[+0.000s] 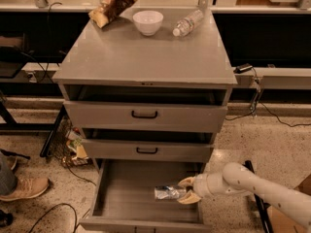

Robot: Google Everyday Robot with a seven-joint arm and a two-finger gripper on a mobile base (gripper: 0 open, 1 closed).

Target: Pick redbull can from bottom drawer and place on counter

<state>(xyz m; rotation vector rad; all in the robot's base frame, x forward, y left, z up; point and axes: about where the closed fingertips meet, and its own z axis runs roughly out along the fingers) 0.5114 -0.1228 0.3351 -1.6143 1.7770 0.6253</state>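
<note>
The redbull can (166, 193) is held on its side over the open bottom drawer (126, 198), towards its right side. My gripper (187, 190) reaches in from the right on a white arm; its two tan fingers (187, 181) sit above and below the can's right end, around it. The counter (146, 50) is the grey cabinet top above.
On the counter's back edge are a snack bag (114, 4), a white bowl (147, 22) and a clear water bottle (188, 22). The two upper drawers (145, 114) stand slightly open. A person's shoe (24, 188) and cables are on the floor at left.
</note>
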